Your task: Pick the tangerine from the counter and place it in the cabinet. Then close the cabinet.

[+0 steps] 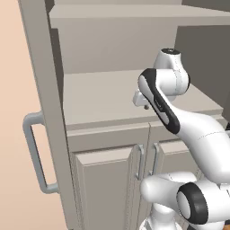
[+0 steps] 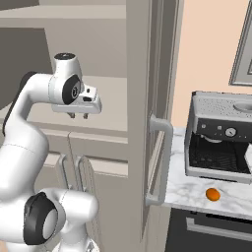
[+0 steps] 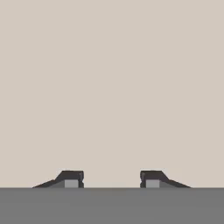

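The robot's fingers (image 2: 78, 116) hover apart and empty, pointing down over the open cabinet's (image 1: 134, 96) bare beige shelf. The tangerine (image 2: 212, 194) sits on the marbled counter (image 2: 187, 193), near the coffee machine (image 2: 221, 138).

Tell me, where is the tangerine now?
In the right base view, the tangerine lies on the counter at lower right, just before the coffee machine.

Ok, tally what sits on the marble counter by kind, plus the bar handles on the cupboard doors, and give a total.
Tangerine: 1
Coffee machine: 1
Bar handles: 4, one on each open upper door, two on the shut lower doors
Total: 6
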You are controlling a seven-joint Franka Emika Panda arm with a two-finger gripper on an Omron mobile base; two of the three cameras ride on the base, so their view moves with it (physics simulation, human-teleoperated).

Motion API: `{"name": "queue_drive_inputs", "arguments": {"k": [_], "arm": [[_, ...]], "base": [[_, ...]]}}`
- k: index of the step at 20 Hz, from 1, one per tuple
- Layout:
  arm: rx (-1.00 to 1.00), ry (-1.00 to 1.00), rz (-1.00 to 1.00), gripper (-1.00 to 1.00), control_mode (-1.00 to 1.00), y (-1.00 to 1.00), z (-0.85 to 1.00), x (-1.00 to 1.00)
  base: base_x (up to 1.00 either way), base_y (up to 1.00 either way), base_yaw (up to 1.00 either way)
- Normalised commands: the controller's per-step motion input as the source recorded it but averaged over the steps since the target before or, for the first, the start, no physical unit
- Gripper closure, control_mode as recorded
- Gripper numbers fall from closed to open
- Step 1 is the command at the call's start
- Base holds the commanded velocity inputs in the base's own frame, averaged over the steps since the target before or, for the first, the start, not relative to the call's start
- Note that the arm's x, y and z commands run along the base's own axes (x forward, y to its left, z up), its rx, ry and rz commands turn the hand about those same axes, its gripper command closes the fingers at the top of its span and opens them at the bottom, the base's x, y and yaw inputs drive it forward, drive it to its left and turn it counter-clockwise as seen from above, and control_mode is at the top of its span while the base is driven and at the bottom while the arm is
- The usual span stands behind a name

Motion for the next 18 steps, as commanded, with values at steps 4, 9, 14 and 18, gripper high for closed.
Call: {"name": "queue_drive_inputs", "arguments": {"k": [4,9,14,18], "arm": [[0.0,0.0,0.0,-1.0,1.0,0.0,0.0,0.0],[0.0,0.0,0.0,-1.0,1.0,0.0,0.0,0.0],[0.0,0.0,0.0,-1.0,1.0,0.0,0.0,0.0],[0.0,0.0,0.0,-1.0,1.0,0.0,0.0,0.0]], "base": [[0.0,0.0,0.0],[-0.08,0.0,0.0],[-0.4,0.0,0.0],[-0.75,0.0,0.0]]}}
